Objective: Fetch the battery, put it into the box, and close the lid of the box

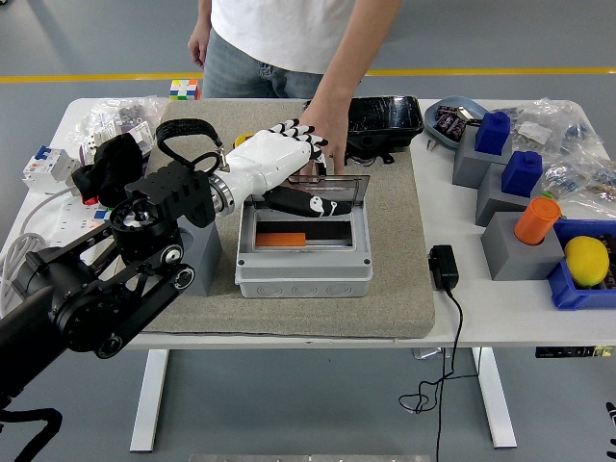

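- Head view: my left robot hand [281, 159] is reaching over the back of the gray box [303, 260], fingers loosely spread on the clear lid [327, 188], not gripping anything.
- The lid is tilted, still raised at the back of the opening.
- The orange battery [281, 239] is lying inside the box, toward its left side.
- A person's hand [322, 142] rests right behind the lid, just beside my fingers.
- The box sits on a gray mat [404, 279] on the white table [500, 308].
- Off to the right, a black adapter [443, 267] lies on the table.
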Robot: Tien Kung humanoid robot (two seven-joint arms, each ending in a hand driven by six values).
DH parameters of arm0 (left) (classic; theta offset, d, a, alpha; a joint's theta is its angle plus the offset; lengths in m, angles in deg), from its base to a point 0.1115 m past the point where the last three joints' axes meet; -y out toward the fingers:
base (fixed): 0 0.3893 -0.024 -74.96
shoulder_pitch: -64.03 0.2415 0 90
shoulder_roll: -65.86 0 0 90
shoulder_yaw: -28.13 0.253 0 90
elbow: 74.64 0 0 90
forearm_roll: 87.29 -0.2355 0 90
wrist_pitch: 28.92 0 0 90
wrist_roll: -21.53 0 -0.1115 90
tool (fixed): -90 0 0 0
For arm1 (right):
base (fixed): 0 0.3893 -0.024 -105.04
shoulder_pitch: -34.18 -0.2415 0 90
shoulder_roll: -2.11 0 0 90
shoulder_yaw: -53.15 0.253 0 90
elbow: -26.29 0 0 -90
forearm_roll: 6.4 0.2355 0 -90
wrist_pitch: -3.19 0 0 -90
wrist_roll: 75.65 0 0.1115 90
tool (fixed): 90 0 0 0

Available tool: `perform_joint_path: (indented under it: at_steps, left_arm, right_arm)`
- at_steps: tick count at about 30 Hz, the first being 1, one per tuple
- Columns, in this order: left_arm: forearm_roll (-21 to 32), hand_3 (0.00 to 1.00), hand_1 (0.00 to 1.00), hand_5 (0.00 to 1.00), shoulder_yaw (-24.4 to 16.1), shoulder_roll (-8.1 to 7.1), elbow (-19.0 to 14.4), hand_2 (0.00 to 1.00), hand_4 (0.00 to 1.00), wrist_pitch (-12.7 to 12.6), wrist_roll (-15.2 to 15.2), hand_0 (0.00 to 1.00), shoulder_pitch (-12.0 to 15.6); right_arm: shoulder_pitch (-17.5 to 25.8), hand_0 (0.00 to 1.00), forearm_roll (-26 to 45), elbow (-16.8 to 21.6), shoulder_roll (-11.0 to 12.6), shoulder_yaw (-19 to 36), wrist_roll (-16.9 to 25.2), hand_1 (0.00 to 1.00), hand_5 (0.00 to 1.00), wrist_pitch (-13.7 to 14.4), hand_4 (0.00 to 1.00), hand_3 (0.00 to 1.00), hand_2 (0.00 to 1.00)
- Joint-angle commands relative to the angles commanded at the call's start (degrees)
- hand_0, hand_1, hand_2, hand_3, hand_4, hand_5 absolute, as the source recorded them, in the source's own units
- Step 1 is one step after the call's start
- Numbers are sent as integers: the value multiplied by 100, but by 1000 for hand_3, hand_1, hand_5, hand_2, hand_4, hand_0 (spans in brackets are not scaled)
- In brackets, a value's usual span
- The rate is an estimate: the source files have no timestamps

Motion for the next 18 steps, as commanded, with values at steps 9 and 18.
perform_joint_path:
  at_steps: [9,18]
  left_arm:
    - [328,583,998,998,404,-128,-490,888,998,13,-14,998,-13]
    - [525,582,998,998,558,-141,-599,885,998,-119,99,998,30]
  right_arm:
    - [21,788,-19,0,4,5,-11,746,998,2,998,795,745]
    - [35,788,-13,0,15,-5,-15,745,998,7,998,795,745]
